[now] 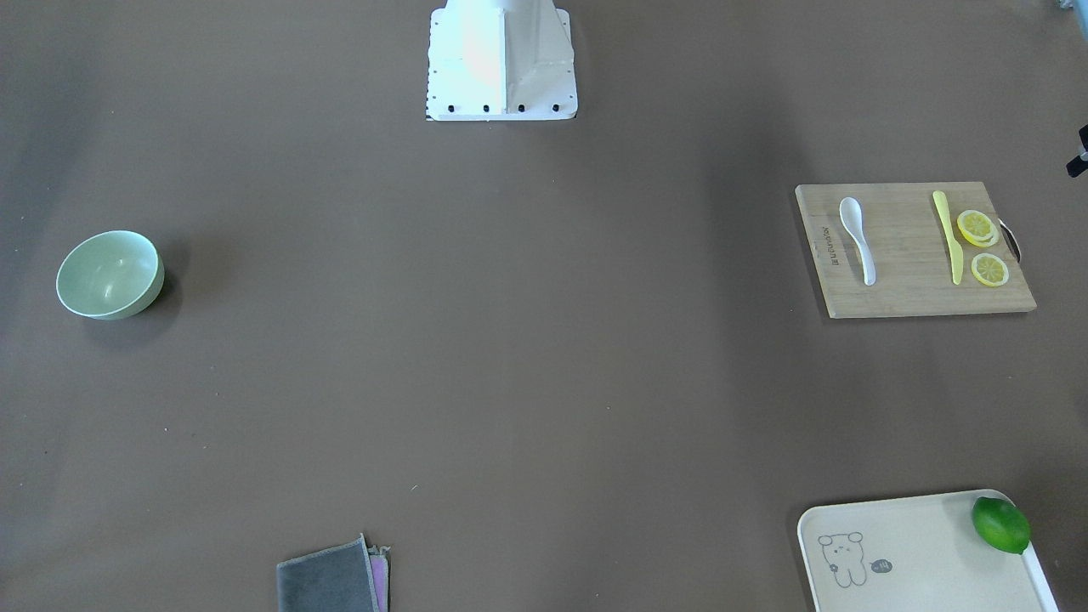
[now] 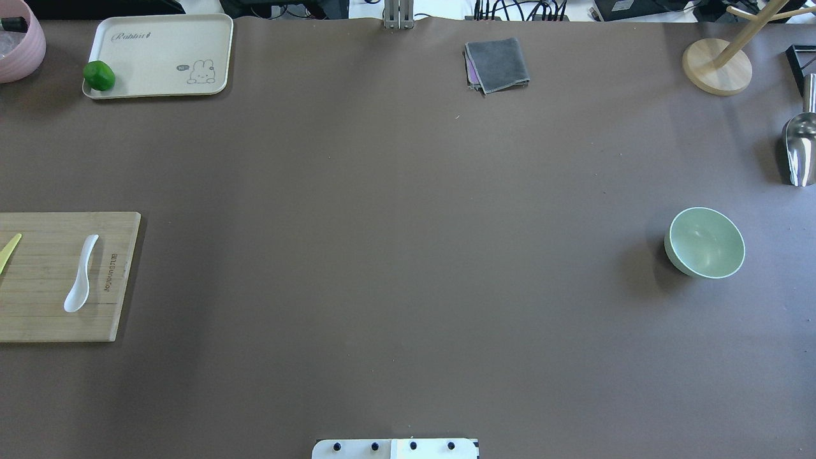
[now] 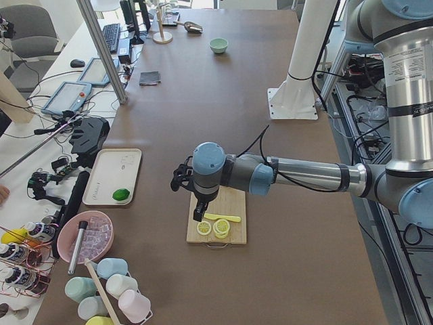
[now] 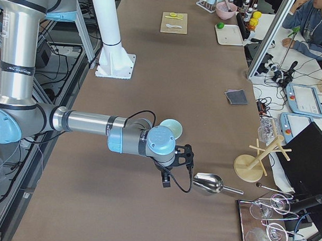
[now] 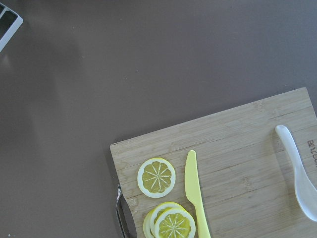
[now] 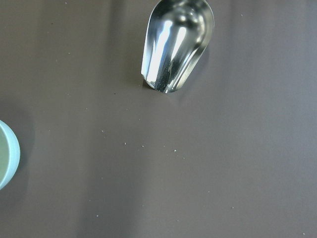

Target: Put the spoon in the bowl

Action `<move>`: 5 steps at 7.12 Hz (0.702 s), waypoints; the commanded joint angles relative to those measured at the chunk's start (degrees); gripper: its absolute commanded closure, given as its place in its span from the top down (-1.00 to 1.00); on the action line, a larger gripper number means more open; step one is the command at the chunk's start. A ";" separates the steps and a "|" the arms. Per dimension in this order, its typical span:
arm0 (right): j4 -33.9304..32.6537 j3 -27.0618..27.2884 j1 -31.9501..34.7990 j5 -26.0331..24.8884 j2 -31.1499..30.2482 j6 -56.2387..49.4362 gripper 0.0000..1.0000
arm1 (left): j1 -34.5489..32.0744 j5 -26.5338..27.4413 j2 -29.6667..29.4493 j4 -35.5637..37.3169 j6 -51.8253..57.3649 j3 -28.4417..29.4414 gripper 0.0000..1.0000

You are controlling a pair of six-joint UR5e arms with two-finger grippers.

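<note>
The single white spoon [image 2: 81, 274] lies on the cutting board [image 2: 38, 322] at the 9 o'clock edge of the counter [image 2: 408, 255] in the overhead view. Its long axis runs from about 12 to 6 o'clock, with the scoop at the 6 o'clock end. The one bowl [image 2: 706, 242] stands well apart at 3 o'clock. The left end effector [image 3: 181, 177] hovers over the board and is clearly the nearer one. In its wrist view the spoon sits toward 4 o'clock. The right end effector [image 4: 183, 153] hangs near the bowl. For both I cannot tell if the fingers are spread or pressed together. I count also one yellow knife [image 1: 948, 236] and four lemon slices [image 1: 989, 269].
</note>
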 commanded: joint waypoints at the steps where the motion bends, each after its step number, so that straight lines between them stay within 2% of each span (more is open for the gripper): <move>1: 0.07 1.39 0.00 0.07 -0.55 0.13 1.00 | 0.24 0.13 -0.21 0.09 -0.42 -0.63 0.96; 5: 0.86 3.49 0.00 0.24 -2.30 -0.22 1.00 | 0.07 0.48 0.40 0.00 -0.34 -0.54 0.96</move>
